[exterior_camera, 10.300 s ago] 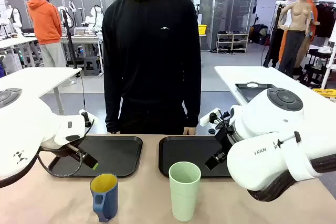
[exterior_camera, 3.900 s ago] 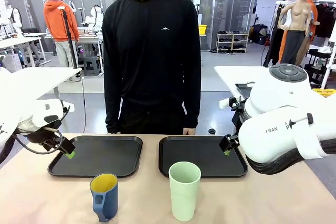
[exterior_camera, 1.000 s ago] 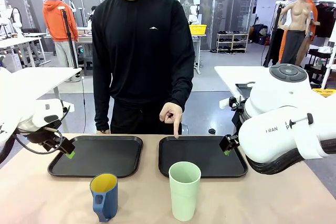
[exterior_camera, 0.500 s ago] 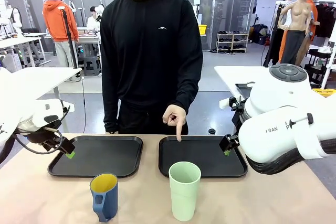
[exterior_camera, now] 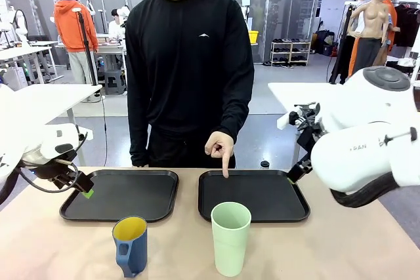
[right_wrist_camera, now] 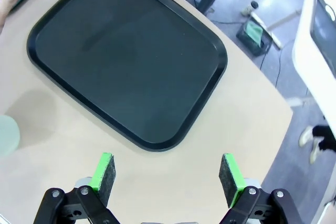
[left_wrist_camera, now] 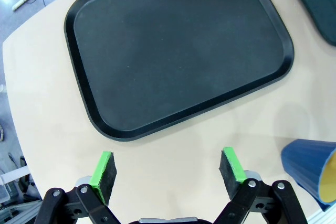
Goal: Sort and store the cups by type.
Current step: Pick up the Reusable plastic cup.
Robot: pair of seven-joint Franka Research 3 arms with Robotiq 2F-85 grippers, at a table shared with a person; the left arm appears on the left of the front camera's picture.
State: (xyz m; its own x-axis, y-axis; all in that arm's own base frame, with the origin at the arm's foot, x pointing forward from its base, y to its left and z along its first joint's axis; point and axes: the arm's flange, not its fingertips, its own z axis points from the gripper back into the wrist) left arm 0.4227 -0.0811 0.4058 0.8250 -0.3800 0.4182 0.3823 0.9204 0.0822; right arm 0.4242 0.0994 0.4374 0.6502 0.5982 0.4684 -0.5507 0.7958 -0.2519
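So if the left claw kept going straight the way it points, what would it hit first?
The left claw would probably meet bare table first, just short of the black tray; depth is unclear, so it might clip the tray's rim instead.

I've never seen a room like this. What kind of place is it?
Probably a robot lab. White robot arms, the left arm and the right arm, flank a table, with white workbenches and a storage rack behind the person.
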